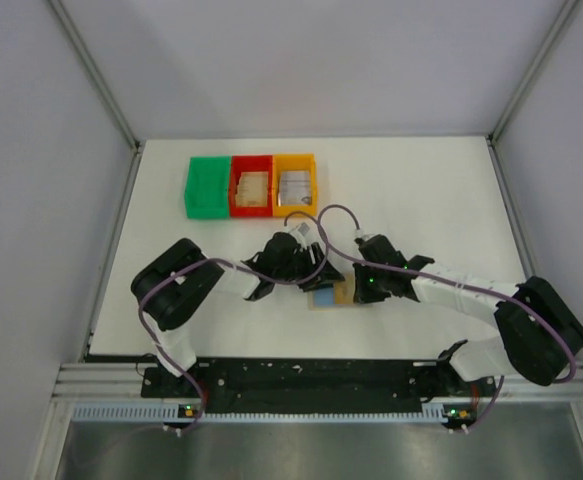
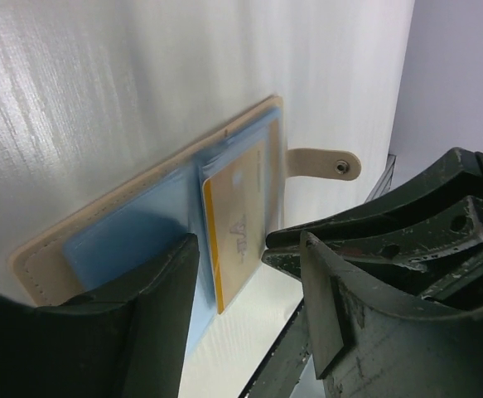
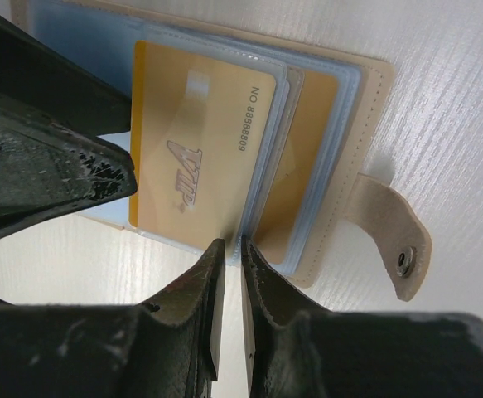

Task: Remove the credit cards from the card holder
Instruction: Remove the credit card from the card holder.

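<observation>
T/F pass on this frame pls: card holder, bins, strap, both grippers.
1. The tan leather-like bifold card holder lies open on the white table. True.
2. The green plastic bin holds cards. False: it looks empty; credit cards lie in the red plastic bin and orange plastic bin.
3. The holder's tan snap strap is fastened. False: it lies loose.
4. The right gripper pinches a clear plastic sleeve at its edge. True.
5. The left gripper has its jaws touching. False: they stand apart.

Green bin [image 1: 207, 186], red bin [image 1: 235, 190] and orange bin [image 1: 313, 185] side by side on white table [image 1: 421, 190]
</observation>
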You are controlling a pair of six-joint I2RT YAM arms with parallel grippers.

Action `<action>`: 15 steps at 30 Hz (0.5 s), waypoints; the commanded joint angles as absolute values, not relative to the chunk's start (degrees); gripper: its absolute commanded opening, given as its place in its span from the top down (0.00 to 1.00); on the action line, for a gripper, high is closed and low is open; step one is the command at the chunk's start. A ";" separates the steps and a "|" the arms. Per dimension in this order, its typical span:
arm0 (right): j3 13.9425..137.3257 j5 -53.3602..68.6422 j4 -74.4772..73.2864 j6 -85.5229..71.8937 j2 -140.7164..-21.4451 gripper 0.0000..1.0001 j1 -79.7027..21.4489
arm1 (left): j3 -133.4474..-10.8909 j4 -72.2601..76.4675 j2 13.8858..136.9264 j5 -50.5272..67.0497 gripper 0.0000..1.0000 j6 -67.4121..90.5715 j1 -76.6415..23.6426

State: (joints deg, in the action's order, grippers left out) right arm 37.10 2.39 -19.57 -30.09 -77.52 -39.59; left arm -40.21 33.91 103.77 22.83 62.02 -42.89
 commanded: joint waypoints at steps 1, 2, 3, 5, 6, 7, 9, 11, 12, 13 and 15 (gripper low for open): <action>35.77 2.72 -17.84 -30.59 -76.82 0.87 -40.17 | -41.05 37.53 105.38 22.32 0.44 63.11 -43.59; 35.68 2.72 -17.84 -30.41 -76.90 0.87 -40.08 | -40.96 37.53 105.64 22.59 0.44 63.28 -43.68; 35.68 2.81 -17.75 -30.58 -76.90 0.87 -40.08 | -40.96 37.88 105.99 22.76 0.44 63.63 -43.77; 35.51 2.99 -17.58 -30.59 -76.90 0.87 -40.08 | -40.61 39.54 106.52 23.46 0.47 64.24 -43.86; 35.42 3.08 -17.40 -30.59 -76.90 0.87 -40.08 | -40.34 40.33 106.78 23.73 0.48 64.60 -43.94; 35.33 3.08 -17.32 -30.59 -76.90 0.87 -40.17 | -40.08 41.39 106.96 23.99 0.50 64.77 -43.95; 35.33 3.16 -17.05 -30.59 -76.90 0.87 -40.17 | -39.55 43.32 106.96 24.43 0.56 65.39 -44.03; 35.24 3.16 -16.96 -30.67 -76.90 0.87 -40.17 | -39.03 44.38 107.05 24.61 0.64 65.65 -44.03; 35.16 3.34 -16.88 -30.76 -76.82 0.87 -40.08 | -38.76 44.82 106.96 24.70 0.69 65.65 -44.03; 35.16 3.34 -16.79 -30.94 -76.73 0.87 -40.08 | -38.41 45.52 106.96 24.70 0.75 65.65 -44.03; 34.98 3.69 -16.44 -31.11 -76.29 0.87 -39.99 | -37.53 46.31 106.96 24.70 0.85 65.74 -44.03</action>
State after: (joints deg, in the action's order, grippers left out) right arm 36.34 2.90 -18.44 -30.11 -77.01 -39.59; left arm -38.96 39.51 106.67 22.85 64.82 -43.53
